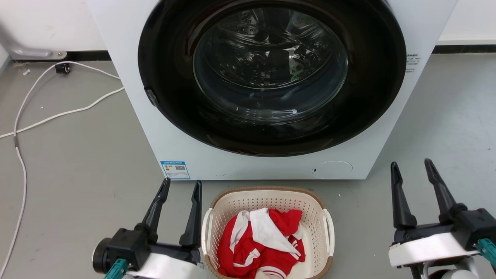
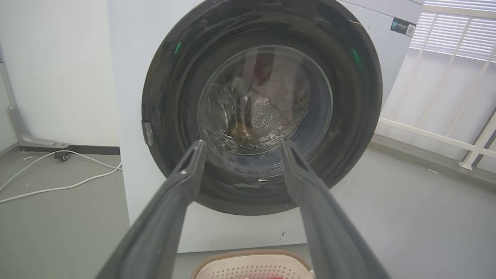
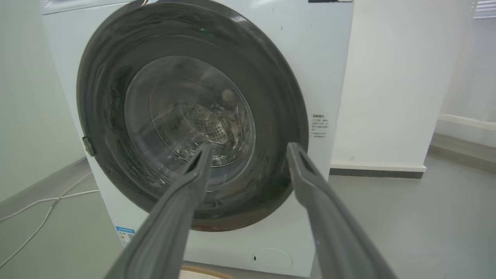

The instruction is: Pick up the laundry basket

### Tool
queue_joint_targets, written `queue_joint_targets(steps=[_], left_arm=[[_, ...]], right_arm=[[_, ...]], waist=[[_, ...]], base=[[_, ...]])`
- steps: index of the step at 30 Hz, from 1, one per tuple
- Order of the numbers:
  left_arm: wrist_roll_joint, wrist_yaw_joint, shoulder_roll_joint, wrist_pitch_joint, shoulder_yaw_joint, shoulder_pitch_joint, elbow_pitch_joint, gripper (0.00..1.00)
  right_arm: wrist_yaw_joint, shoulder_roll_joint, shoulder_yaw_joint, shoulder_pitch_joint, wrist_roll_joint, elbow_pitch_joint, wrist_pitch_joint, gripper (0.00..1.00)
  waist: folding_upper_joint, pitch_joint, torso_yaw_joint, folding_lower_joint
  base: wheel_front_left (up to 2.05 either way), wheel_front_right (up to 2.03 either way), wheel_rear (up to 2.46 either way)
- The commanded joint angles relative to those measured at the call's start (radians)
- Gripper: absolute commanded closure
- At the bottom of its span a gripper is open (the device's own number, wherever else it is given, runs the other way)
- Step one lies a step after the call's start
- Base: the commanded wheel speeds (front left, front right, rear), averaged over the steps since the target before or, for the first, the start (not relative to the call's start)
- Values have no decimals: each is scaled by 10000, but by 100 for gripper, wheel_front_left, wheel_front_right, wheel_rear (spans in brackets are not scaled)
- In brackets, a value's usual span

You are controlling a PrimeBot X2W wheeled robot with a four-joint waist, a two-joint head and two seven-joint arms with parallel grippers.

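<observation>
Both the left gripper (image 1: 182, 181) and the right gripper (image 1: 411, 162) are spread, holding nothing (the laundry basket (image 1: 267, 190) stands between them).

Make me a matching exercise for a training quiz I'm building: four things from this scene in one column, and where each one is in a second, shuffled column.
Things
1. laundry basket
2. red and white clothing
3. white cable
4. blue sticker

Places
A. on the floor to the left of the washing machine
B. low on the washing machine's front, near its left corner
C. inside the basket
D. on the floor in front of the machine, between the left hand and the right hand

Pairs: 1-D, 2-C, 3-A, 4-B
</observation>
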Motion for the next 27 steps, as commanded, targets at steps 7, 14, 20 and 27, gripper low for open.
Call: queue_joint_targets(steps=[7, 14, 20, 27], left_arm=[[750, -927, -472, -196, 597, 277, 905, 0], [1494, -1147, -628, -309, 754, 299, 1178, 0], [1759, -1237, -688, -347, 809, 266, 1309, 0], [1793, -1289, -718, -347, 871, 317, 1375, 0]], right_arm=[[-7, -21, 8, -74, 134, 1146, -184, 0], [-8, -22, -24, -195, -453, 1502, -313, 0], [-8, -23, -71, -273, -544, 1621, -345, 0], [-8, -23, -87, -289, -443, 1659, -351, 0]], waist=[[0, -27, -33, 0], [0, -4, -58, 0], [0, 11, -52, 0], [0, 1, -45, 0]], base=[[0, 0, 0], [0, 0, 0], [0, 0, 0], [0, 0, 0]])
